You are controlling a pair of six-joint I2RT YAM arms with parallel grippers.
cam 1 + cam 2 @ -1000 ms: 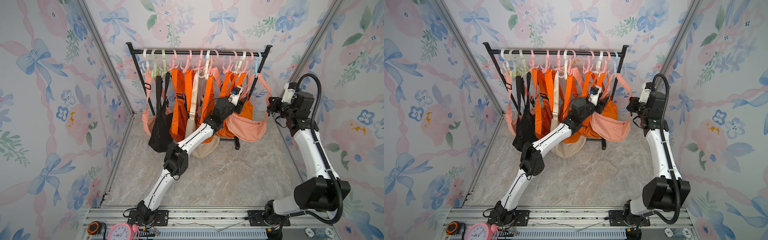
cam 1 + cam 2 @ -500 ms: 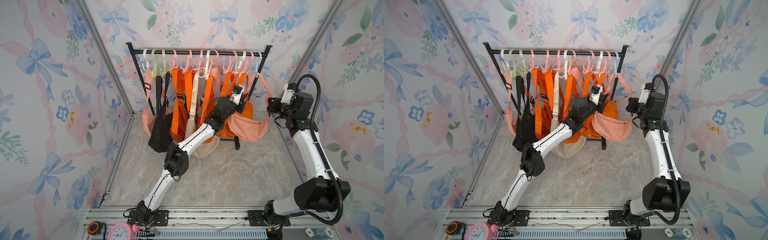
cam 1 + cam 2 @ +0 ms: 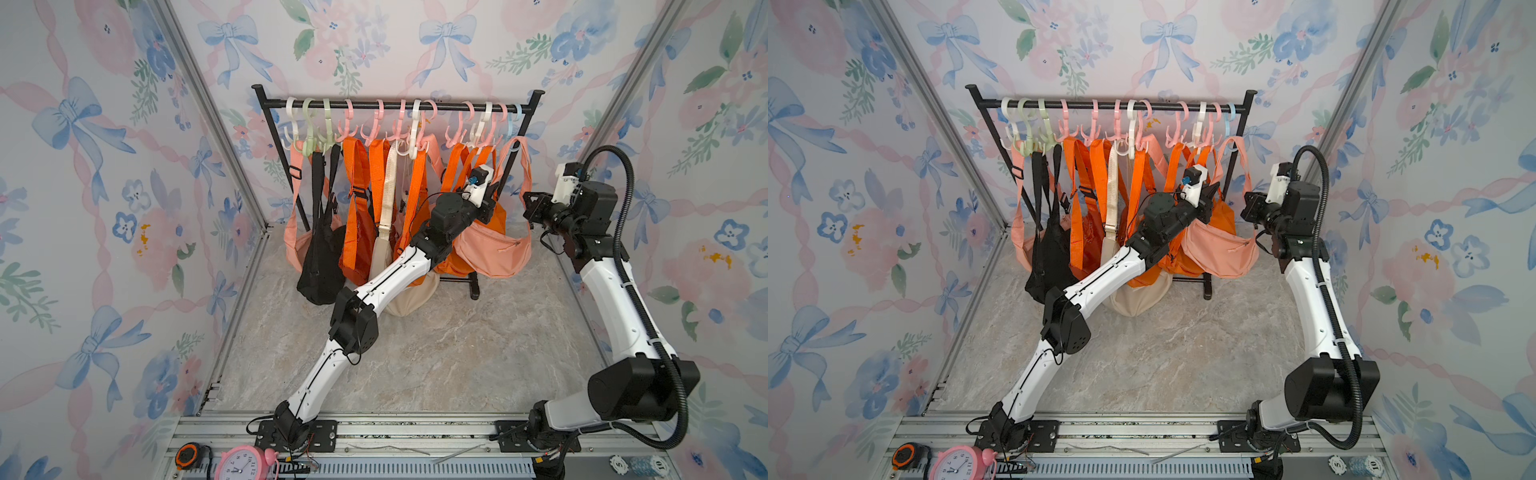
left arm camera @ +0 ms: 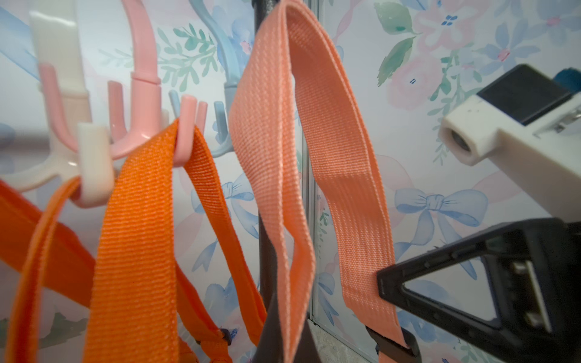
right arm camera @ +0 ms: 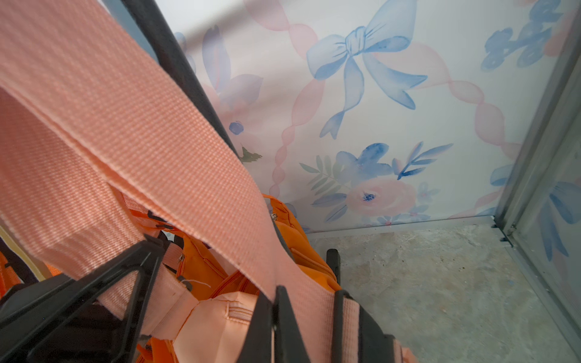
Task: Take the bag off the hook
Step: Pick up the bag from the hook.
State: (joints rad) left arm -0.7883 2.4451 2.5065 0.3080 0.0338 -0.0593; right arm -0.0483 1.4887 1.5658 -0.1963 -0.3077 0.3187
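Right gripper fingers clamped on strap, right branch. Left gripper shut on left branch. Strap apex lifted off blue hook. Peach bag hangs below, rack post close behind, orange bags crowding left edge. Open floor in front.

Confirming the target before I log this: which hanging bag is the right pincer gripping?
The peach bag just lifted off the pale blue hook; right pincer shut on its strap. The other peach bag hangs at the rack's opposite end.
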